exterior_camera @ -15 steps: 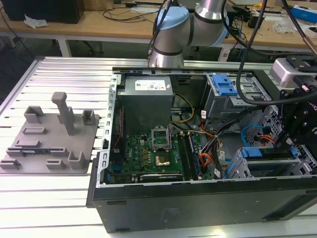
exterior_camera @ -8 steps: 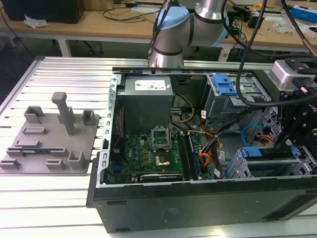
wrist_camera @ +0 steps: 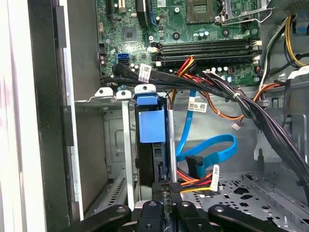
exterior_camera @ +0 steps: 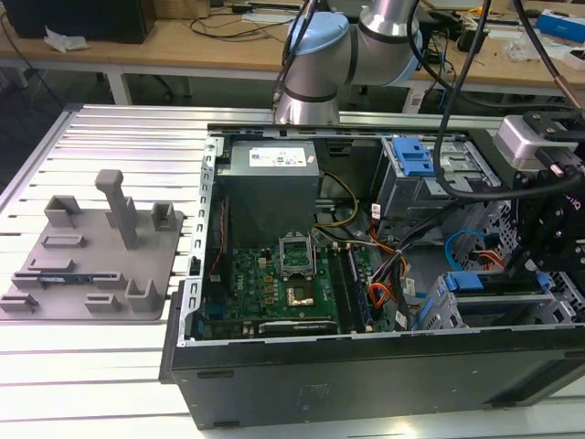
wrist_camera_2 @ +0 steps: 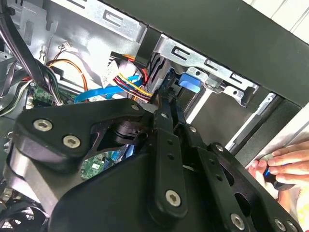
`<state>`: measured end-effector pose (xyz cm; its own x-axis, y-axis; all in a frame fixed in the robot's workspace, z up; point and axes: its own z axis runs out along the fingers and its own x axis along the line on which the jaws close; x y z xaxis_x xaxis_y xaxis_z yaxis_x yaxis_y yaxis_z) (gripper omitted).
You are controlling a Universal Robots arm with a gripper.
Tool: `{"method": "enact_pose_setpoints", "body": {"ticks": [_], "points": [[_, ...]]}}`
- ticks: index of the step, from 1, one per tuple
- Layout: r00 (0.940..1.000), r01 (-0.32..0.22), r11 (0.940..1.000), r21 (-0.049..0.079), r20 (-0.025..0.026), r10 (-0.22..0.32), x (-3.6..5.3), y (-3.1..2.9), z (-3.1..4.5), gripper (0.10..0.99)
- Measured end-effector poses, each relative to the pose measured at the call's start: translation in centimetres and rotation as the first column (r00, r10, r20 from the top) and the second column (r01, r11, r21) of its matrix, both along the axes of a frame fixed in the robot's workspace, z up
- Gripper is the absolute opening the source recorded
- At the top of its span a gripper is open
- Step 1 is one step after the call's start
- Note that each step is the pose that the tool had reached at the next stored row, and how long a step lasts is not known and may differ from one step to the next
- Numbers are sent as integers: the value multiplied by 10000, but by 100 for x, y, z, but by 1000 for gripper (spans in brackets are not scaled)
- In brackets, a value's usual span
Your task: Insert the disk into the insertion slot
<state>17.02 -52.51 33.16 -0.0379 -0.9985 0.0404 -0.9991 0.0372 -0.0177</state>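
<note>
On a ribbed aluminium desk (exterior_camera: 110,366) an open black computer case (exterior_camera: 366,384) is laid. In the first wrist view the black end effector (wrist_camera: 167,189) is narrowed on the flat, bright-blue-framed disk (wrist_camera: 151,126). The disk is stood edge-on and judged largely entered into the grey sheet-metal insertion slot (wrist_camera: 115,145), found at the case's four o'clock in the exterior view. Final seating is not yet shown.

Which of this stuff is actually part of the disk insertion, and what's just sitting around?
In the job:
disk
slot
hand

Just lying about:
grey fixture plate
motherboard
power supply
blue cable
</note>
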Motion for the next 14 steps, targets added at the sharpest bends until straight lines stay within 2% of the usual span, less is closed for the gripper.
{"method": "enact_pose_setpoints", "body": {"ticks": [1, 2, 3, 4, 5, 6, 10, 14], "points": [[10000, 1, 10000, 8, 0, -1, -1, -2, -7, 180], [10000, 6, 10000, -8, 3, -6, -5, -2, 2, 235], [10000, 7, 10000, -15, 3, -7, -5, -2, 21, 294], [10000, 10, 10000, -10, 3, -10, -5, -2, 54, 294], [10000, 11, 10000, -17, 3, -11, -4, -2, 101, 361], [10000, 11, 10000, -19, 3, -11, -4, -2, 145, 361], [10000, 20, 10000, -27, 3, -20, -5, -2, 454, 361], [10000, 21, 10000, -47, 3, -21, -4, 0, 463, 361]]}}
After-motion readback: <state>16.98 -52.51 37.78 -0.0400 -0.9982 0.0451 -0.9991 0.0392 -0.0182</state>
